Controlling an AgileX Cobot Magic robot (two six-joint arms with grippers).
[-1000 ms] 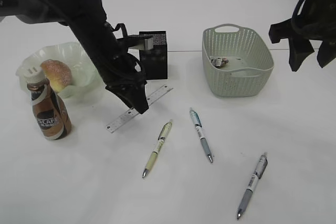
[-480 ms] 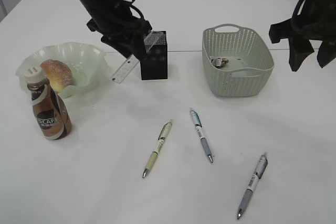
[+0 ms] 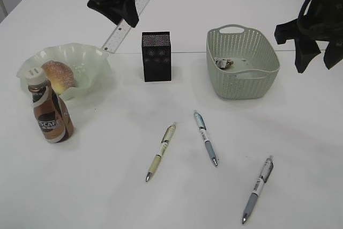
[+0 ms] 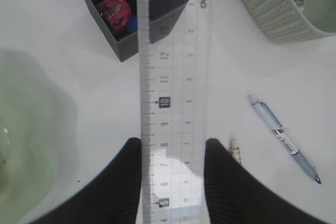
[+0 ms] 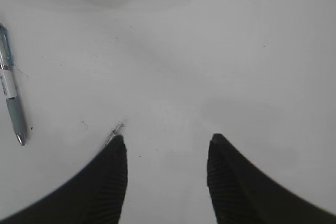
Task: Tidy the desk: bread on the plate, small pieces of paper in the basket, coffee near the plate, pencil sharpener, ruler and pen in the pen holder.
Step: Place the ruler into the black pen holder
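1. The ruler point(image 3: 126, 21) is hanging tilted in the air above the desk point(image 3: 107, 186), up and to the left of the pen holder point(image 3: 156, 56) and clear of it.
2. The left gripper point(image 4: 173, 153) is pinching the ruler between its two fingers point(image 4: 122, 182), with most of the clear strip sticking out beyond them.
3. In the left wrist view the pen holder is sitting below the ruler's far end, with a red round item point(image 4: 113, 11) lying inside it.
4. The bread point(image 3: 58, 74) is lying in the plate point(image 3: 96, 57), and the coffee point(image 3: 49, 113) is standing upright just in front of the plate.
5. The basket point(image 3: 242, 61) is standing to the right of the pen holder, holding crumpled paper point(image 3: 224, 63).
6. Three pens are lying on the desk in front: a yellowish pen point(image 3: 161, 151), a blue pen point(image 3: 205, 137) and a grey pen point(image 3: 257, 189).
7. The right gripper point(image 5: 167, 145) is hovering over bare desk near the basket, jaws spread, gripping nothing.
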